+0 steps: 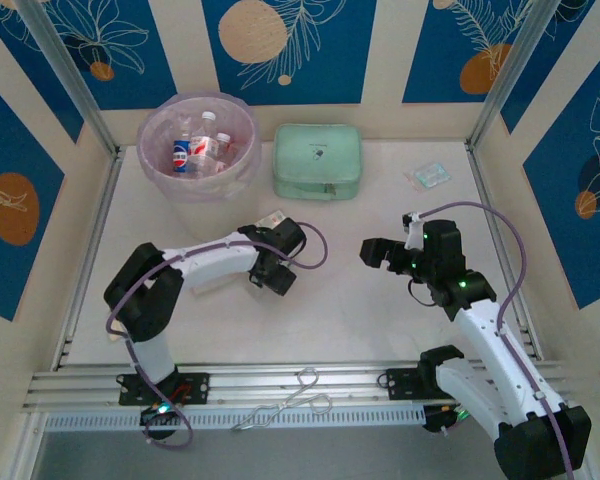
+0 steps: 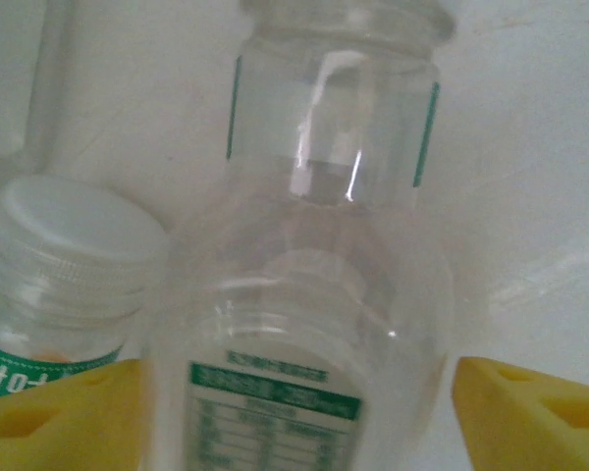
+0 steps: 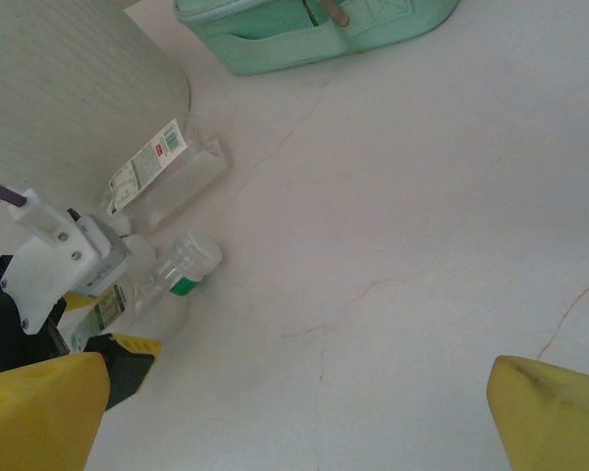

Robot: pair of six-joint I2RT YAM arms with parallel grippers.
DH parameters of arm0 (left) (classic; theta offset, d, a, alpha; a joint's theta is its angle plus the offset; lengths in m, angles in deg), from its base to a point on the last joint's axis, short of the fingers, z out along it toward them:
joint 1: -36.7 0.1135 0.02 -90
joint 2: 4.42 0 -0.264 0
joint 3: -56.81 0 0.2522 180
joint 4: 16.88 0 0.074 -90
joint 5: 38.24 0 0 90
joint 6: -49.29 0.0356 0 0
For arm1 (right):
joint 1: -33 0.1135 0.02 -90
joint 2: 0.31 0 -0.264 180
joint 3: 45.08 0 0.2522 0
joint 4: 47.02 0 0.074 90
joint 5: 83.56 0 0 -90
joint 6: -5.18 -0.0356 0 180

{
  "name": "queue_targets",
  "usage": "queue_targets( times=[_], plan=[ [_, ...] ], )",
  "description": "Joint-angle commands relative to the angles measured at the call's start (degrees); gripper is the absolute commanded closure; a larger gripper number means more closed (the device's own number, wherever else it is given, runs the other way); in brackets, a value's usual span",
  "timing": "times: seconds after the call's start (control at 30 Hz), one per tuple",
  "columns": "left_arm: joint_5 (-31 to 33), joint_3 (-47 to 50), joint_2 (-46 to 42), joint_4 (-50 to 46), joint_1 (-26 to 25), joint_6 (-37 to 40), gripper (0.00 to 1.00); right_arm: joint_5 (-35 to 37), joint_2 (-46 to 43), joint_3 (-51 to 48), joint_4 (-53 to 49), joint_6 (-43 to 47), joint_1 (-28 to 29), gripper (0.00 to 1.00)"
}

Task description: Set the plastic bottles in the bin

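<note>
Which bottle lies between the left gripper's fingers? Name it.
The clear bottle with the printed table label, centred between the yellow fingertips. The white-capped bottle lies outside them; a third bottle lies beyond.

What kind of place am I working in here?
Probably a staged robot test booth, not a real room: printed blue leaf panels on metal posts wall in a white table, with the left arm and right arm bolted to its front rail.

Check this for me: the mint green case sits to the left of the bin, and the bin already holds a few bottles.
One thing is wrong: the top external view shows the mint green case to the right of the bin, not the left. The bin does already hold a few bottles.
</note>
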Motion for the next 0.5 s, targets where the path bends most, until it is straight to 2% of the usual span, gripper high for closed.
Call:
queue_targets(
  times=[0.0, 0.1, 0.23, 0.33, 0.47],
  plan=[
    [0.65, 0.31, -1.26, -0.63, -0.22, -1.36, 0.30, -1.47, -1.00, -1.27, -0.54, 0.75, -0.27, 0.01],
    [0.74, -0.23, -1.89, -1.33, -0.29, -1.39, 0.37, -1.65, -1.02, -1.71, -0.06, 0.60, -0.29, 0.01],
    [0.21, -1.99, -2.71, -3.00, -0.57, -0.99, 0.40, -1.76, -1.02, -1.76, -0.05, 0.62, -0.36, 0.01],
    [-1.45, -5.66, -4.76, -4.66, -0.92, 0.46, 0.41, -1.65, -1.11, -1.72, -0.23, 0.87, -0.34, 0.01],
    [-4.08, -13.14, -9.74, -6.12, -0.94, 3.11, 0.47, -1.56, -1.41, -1.50, -0.42, 0.82, -0.47, 0.01]
  ],
)
